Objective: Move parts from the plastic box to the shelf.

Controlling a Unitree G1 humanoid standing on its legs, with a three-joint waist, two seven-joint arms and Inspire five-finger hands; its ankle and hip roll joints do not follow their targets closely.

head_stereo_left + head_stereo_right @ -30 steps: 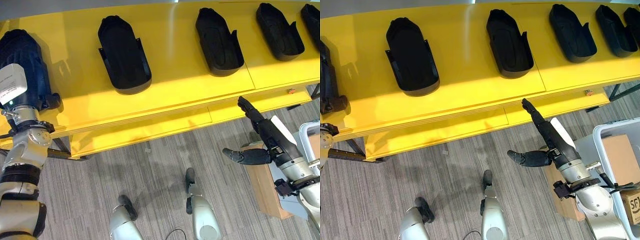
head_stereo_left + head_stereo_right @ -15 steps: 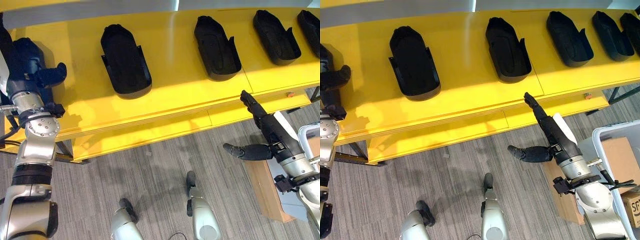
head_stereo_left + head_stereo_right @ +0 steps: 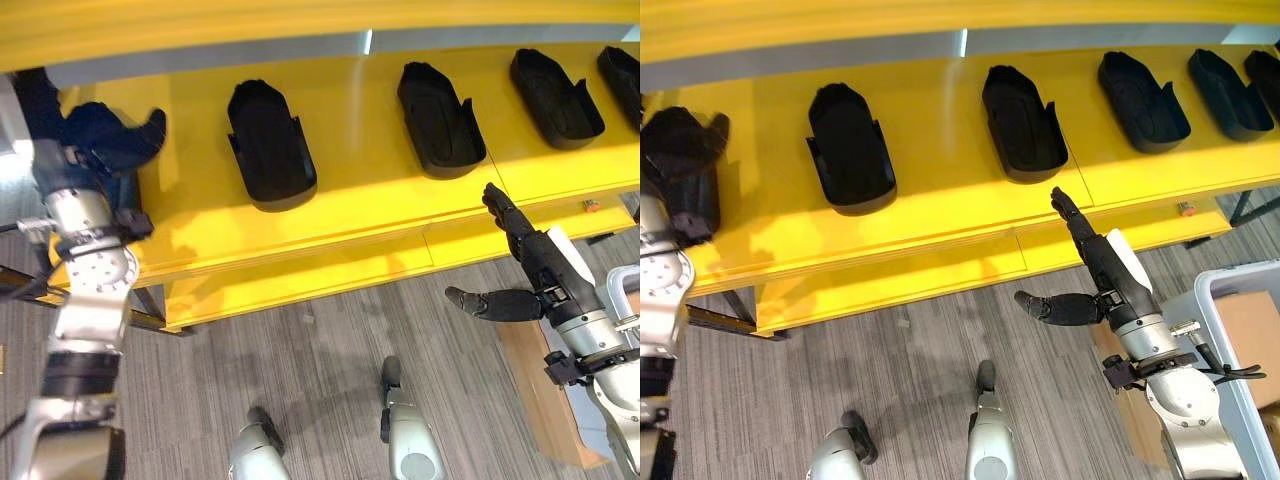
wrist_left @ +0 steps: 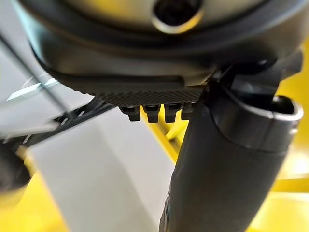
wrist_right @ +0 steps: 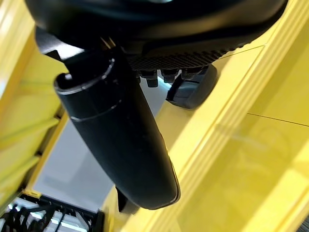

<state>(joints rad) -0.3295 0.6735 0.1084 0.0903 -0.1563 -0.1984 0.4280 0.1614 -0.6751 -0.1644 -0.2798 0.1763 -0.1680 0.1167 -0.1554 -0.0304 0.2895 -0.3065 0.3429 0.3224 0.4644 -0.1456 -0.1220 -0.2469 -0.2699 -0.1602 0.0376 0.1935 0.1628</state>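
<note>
We are at the yellow shelf (image 3: 360, 190), where a row of black parts (image 3: 268, 144) already lies well spaced. Our left hand (image 3: 685, 150) is at the shelf's left end with a further dark part (image 3: 690, 205) beneath it, on the surface. We judge the step to be lifting the open hand away from this part.

To do it well, we want the part lying flat and in line with the others, clear of the front edge, and the hand lifting straight away so nothing drags. Spacing should match its neighbour (image 3: 850, 147), which sits well apart.

The left arm reaches up from the lower left, wrist bent over the shelf, thumb sticking out to the side. Its fingers are spread open and do not grip the part.

Our right hand (image 3: 530, 270) hangs in front of the shelf's edge, fingers straight and pointing up toward it, thumb out sideways, holding nothing. The plastic box (image 3: 1230, 330) sits on the floor at the right.
</note>
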